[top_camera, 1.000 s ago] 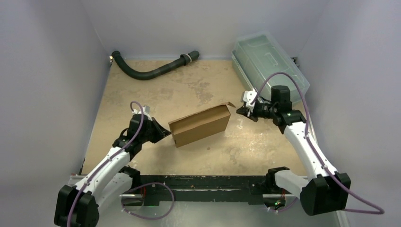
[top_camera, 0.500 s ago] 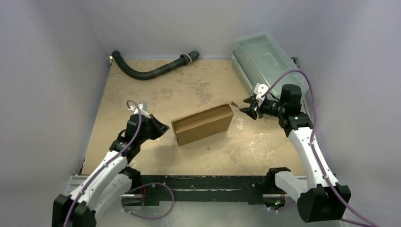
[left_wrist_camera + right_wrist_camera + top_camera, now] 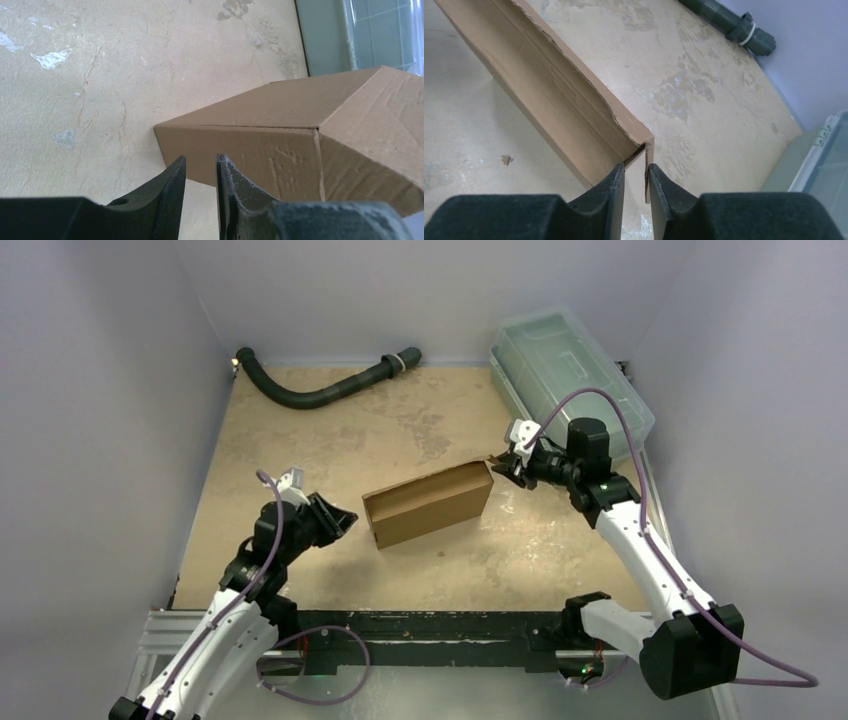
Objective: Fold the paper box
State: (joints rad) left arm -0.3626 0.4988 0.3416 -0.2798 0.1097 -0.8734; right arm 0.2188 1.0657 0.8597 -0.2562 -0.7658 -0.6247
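Your paper box (image 3: 430,505) looks nearly folded; one corner flap (image 3: 647,160) remains. Left pincer (image 3: 201,162) ajar, empty; right pincer (image 3: 636,170) ajar astride it.

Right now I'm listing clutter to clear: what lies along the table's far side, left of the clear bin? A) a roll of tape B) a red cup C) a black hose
C: a black hose curves along the far side, left of the clear bin.
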